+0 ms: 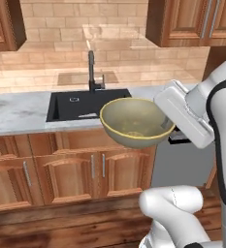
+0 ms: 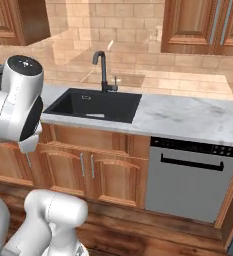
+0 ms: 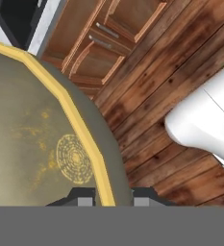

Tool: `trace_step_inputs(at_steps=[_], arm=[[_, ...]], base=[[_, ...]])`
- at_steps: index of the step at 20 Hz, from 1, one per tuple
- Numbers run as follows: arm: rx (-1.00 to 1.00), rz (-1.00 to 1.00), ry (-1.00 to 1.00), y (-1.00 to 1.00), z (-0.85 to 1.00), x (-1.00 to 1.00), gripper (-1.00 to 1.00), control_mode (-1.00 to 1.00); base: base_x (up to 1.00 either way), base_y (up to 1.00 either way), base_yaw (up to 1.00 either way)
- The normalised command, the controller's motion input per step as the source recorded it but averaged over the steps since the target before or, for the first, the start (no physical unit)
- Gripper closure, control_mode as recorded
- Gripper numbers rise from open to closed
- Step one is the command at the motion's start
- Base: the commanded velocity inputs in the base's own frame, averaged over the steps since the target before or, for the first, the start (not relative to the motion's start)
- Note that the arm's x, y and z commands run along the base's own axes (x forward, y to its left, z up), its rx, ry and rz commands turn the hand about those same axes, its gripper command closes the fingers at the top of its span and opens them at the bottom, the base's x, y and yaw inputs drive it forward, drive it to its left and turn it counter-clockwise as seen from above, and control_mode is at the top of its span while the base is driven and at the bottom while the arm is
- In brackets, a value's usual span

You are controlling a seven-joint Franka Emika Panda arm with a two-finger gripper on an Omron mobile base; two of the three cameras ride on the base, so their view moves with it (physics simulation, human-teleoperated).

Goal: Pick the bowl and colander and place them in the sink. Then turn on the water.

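The yellow-tan bowl with its golden rim hangs in the air in front of the counter edge, tilted toward the camera, just right of the sink. My gripper is shut on the bowl, with one finger inside the rim and one outside. The black sink lies in the marble counter, its dark curved faucet standing behind it. The colander is out of view.
A dishwasher sits under the marble counter to the right of the sink. Wooden cabinet doors run below the sink, and upper cabinets hang above. Wooden floor lies below the bowl.
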Motion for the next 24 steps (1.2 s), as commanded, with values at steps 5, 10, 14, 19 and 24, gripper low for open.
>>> trace_step_inputs(at_steps=[5, 10, 14, 19, 24], arm=[[0.0, 0.0, 0.0, 0.0, 0.0, 0.0, 1.0, 1.0], [0.0, 0.0, 0.0, 0.0, 0.0, 0.0, 1.0, 1.0], [0.0, 0.0, 0.0, 0.0, 0.0, 0.0, 1.0, 1.0], [0.0, 0.0, 0.0, 0.0, 0.0, 0.0, 1.0, 1.0], [0.0, 0.0, 0.0, 0.0, 0.0, 0.0, 1.0, 1.0]], base=[[0.55, 0.39, -0.15], [0.36, 0.5, -0.16], [0.31, 0.47, -0.15], [0.49, 0.28, -0.11], [0.5, 0.0, -0.01]])
